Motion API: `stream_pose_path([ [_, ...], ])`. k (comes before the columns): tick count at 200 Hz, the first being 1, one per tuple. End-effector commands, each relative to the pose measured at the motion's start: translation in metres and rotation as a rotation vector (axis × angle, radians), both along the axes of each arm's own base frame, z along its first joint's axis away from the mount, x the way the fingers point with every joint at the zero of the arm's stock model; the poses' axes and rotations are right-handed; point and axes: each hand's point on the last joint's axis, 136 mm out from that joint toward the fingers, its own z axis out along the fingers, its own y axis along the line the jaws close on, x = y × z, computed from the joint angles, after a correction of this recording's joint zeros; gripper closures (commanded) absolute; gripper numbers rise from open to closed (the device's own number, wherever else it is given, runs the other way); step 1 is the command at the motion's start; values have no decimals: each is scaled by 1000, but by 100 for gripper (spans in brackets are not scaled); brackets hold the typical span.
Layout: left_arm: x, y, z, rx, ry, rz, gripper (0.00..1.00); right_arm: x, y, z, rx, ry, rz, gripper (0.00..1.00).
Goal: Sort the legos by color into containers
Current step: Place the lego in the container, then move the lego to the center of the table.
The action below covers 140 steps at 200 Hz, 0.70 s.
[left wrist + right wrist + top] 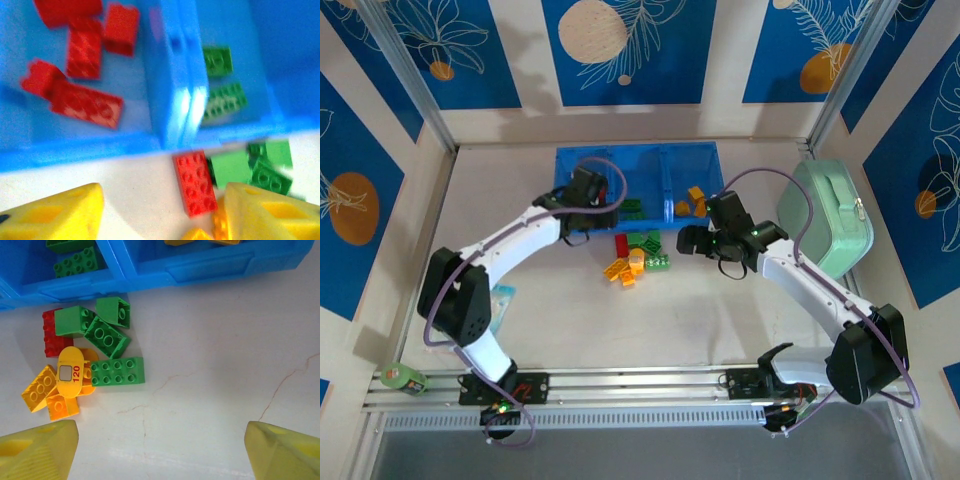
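Legos [117, 371] lie beside tray [210, 267] (reds [85, 102] seemingly inside); left hand [161, 202], right hand [161, 440] spread.

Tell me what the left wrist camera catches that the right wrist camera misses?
Left wrist: red bricks inside the blue tray. Right wrist: a yellow oval piece marked 120 and cracks in the tabletop. Both: the tray's front wall, green bricks inside it, and a loose red brick beside green ones outside it.
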Motion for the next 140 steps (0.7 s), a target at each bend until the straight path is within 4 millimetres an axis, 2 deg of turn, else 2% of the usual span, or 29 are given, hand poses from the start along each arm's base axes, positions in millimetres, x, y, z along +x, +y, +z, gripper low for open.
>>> stream_pose_path([
  [1, -18, -13, -19, -68, 32, -8, 39, -3, 1, -2, 15, 4, -9, 13],
  [35, -27, -31, -49, -113, 98, -40, 39, -3, 3, -3, 18, 10, -6, 13],
  [80, -10, -45, -71, -115, 130, -43, 43, -5, -2, -4, 5, 11, -15, 13],
  [140, 2, -43, -98, -65, 168, -21, 51, -8, -11, -4, -3, 7, -33, 13],
])
